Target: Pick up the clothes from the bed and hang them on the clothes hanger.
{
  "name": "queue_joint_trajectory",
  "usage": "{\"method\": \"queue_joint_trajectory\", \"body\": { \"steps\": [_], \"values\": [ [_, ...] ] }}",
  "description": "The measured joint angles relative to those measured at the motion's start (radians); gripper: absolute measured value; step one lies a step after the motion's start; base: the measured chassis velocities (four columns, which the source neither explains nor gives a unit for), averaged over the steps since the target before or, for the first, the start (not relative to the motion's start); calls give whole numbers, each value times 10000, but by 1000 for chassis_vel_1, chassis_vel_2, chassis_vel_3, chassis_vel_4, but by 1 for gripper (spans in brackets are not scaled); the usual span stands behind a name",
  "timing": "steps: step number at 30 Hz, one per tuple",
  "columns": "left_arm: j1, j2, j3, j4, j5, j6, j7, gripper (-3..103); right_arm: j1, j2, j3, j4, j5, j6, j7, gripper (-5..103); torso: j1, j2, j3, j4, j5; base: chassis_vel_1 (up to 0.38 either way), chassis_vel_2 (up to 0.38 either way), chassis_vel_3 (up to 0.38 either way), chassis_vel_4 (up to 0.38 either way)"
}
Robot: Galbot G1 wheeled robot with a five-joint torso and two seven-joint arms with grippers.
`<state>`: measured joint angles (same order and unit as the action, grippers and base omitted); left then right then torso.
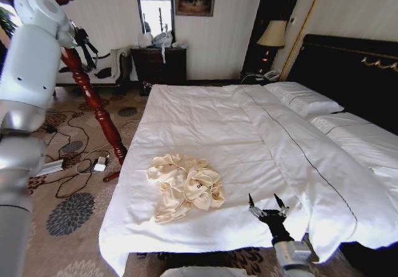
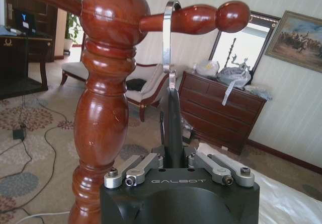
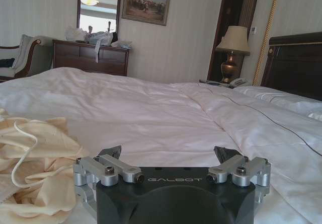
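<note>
My right gripper (image 1: 268, 200) hovers low over the bed (image 1: 205, 112) with jaws wide and empty, just beside the clothes (image 1: 185, 185) crumpled near the foot edge; closing there could pinch the duvet with the soft cloth or catch only a loose fold. My left gripper (image 2: 173, 156) holds the clothes hanger (image 2: 171, 70), its hook over a peg of the coat stand (image 2: 103, 103), where a tug could unseat it. I count one garment, one hanger, one stand, two pillows

Head view high, looking down over the bed (image 1: 205, 127), right wrist view low at its foot, facing the dresser wall, sharing duvet, left wrist view close against coat stand (image 2: 103, 108).
</note>
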<state>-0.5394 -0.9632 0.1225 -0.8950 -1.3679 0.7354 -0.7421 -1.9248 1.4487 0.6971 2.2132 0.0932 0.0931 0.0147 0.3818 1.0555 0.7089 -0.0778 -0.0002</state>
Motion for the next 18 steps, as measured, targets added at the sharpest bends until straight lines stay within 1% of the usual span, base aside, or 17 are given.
{"method": "queue_joint_trajectory", "body": {
  "steps": [8, 10, 12, 14, 17, 18],
  "values": [
    [12, 113, 3, -400, 390, 0, 224, 15, 22, -1, -2, -68, 4, 19, 6, 100, 1, 0, 0, -1, 1, 0, 0, 0, 0],
    [55, 212, 4, -709, 459, 0, 270, 15, 31, 3, -3, -83, 4, 22, 8, 100, 0, 0, 0, -1, 1, 0, 0, 0, 0],
    [195, 426, 18, -1312, 571, 0, 397, 15, 47, 7, -7, -96, 4, 24, 11, 100, 0, 0, -1, -1, 2, 0, 0, 0, 0],
    [244, 494, 26, -1493, 576, 0, 432, 15, 53, 6, -10, -99, 6, 24, 13, 100, 0, 0, -1, 0, 2, 0, 0, 0, 0],
    [786, 1056, 134, -2632, 559, 0, 660, 15, 80, 7, -19, -114, 11, 24, 26, 100, 0, 0, -1, -3, 5, 0, 0, 0, 0],
    [786, 1056, 134, -2632, 559, 0, 660, 15, 80, 7, -19, -114, 11, 24, 26, 100, 0, 0, -1, -3, 5, 0, 0, 0, 0]
  ]
}}
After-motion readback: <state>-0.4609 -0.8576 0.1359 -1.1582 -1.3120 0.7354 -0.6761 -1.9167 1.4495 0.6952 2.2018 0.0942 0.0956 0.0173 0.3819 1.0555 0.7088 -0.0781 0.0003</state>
